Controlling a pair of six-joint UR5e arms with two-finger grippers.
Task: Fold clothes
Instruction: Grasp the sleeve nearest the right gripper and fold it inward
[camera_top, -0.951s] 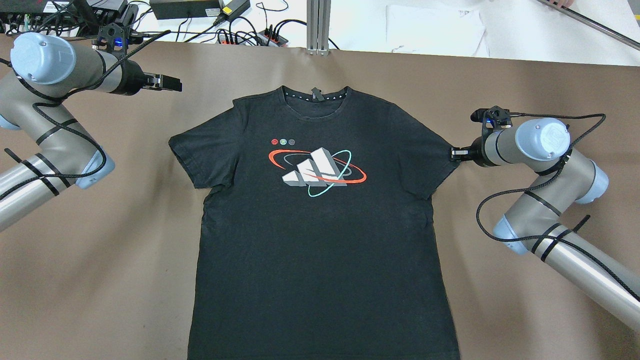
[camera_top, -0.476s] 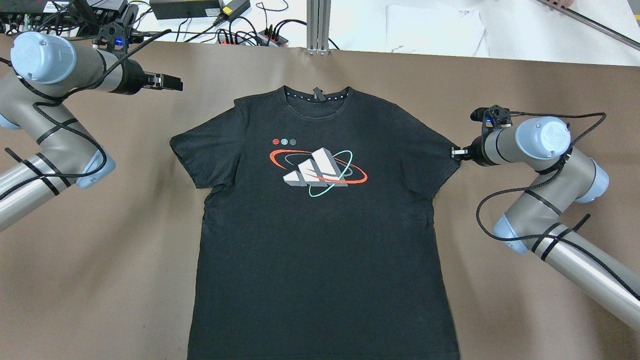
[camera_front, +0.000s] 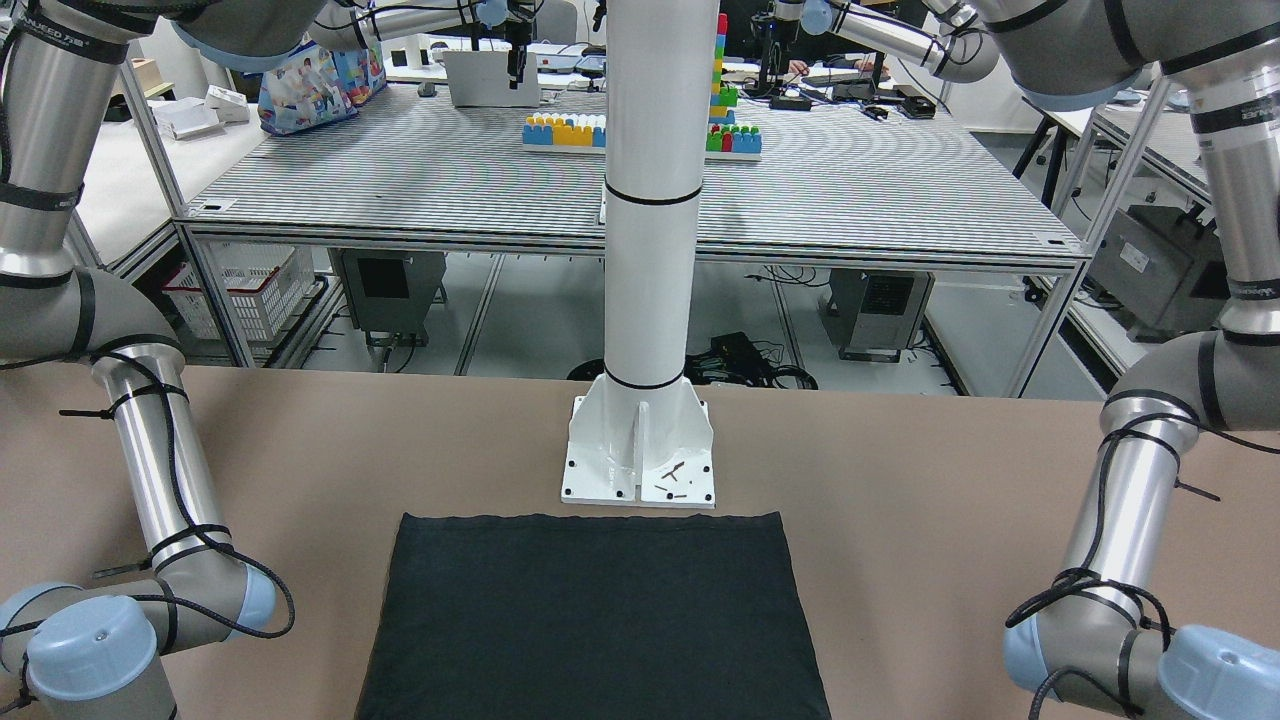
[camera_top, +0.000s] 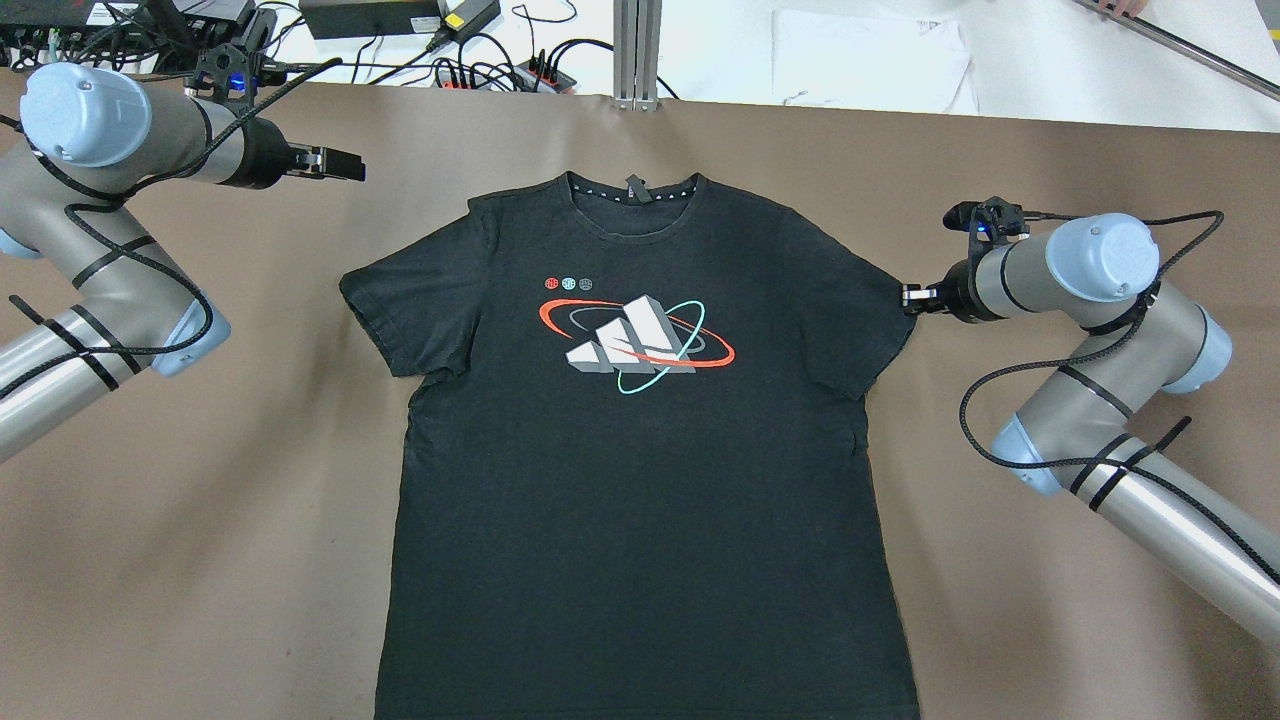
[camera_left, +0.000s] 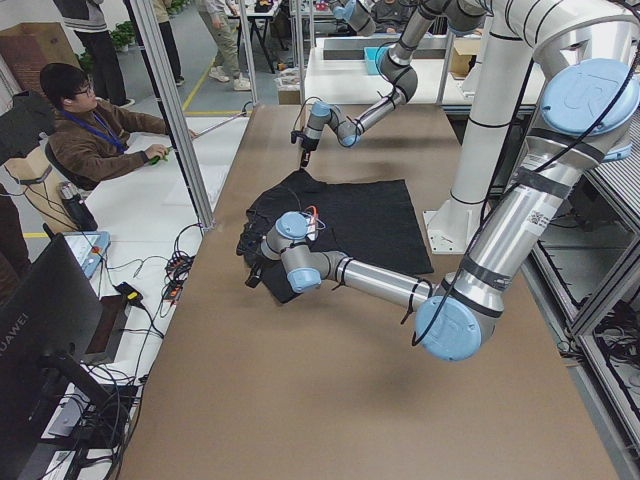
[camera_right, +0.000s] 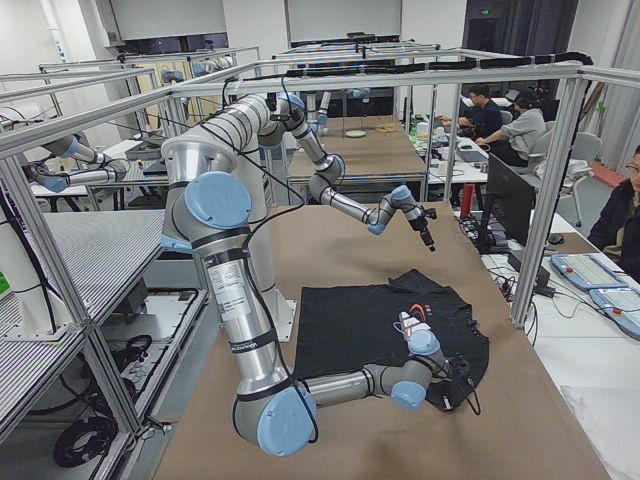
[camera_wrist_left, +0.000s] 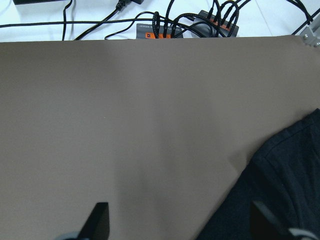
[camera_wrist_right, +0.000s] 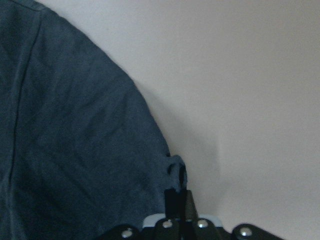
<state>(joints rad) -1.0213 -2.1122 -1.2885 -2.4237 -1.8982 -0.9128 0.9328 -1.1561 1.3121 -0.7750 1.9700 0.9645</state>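
Observation:
The clothes (camera_top: 640, 480) are a black T-shirt with a red, white and teal print, lying flat and face up on the brown table, collar at the far side. Its lower part shows in the front-facing view (camera_front: 600, 620). My right gripper (camera_top: 908, 300) is shut on the hem of the right-hand sleeve; the right wrist view shows a small pinch of fabric (camera_wrist_right: 175, 172) at the closed fingertips. My left gripper (camera_top: 355, 166) hovers open above bare table, beyond the left-hand sleeve and apart from it. The left wrist view shows a sleeve corner (camera_wrist_left: 290, 185) at lower right.
A white pillar's base plate (camera_front: 638, 470) stands just past the shirt's bottom hem. Power strips and cables (camera_top: 500, 70) and an aluminium post (camera_top: 635, 50) line the far edge. A seated person (camera_left: 95, 130) is beyond that edge. Brown table (camera_top: 200, 500) spreads on both sides.
My right wrist has shifted slightly toward the far side, now pinching the sleeve hem. The shirt has barely moved. The left arm has stayed put.

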